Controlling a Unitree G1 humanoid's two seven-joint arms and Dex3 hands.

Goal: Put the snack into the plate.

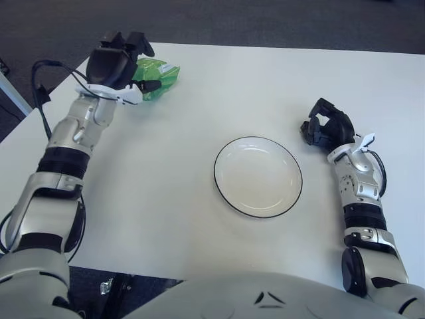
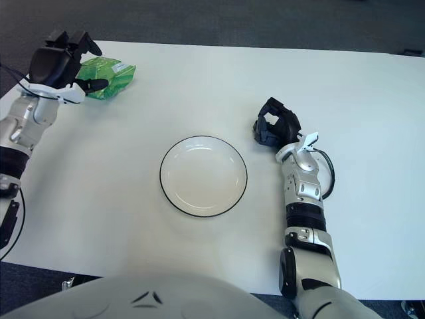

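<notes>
The snack is a green bag [image 1: 159, 74] lying flat near the far left corner of the white table [image 1: 199, 113]. My left hand [image 1: 136, 65] is over the bag's left end and hides that part of it. Its fingers are spread, one raised above the bag and the thumb [image 1: 150, 86] at the bag's near edge, and they are not closed around the bag. A white plate with a thin black rim [image 1: 258, 177] sits in the middle of the table with nothing on it. My right hand [image 1: 324, 126] shows to the right of the plate with its fingers curled and holding nothing.
The table's left edge runs close beside my left forearm [image 1: 73, 136], with dark floor [image 1: 40, 40] beyond it. A black cable [image 1: 41, 73] loops off the left wrist. Bare tabletop lies between the bag and the plate.
</notes>
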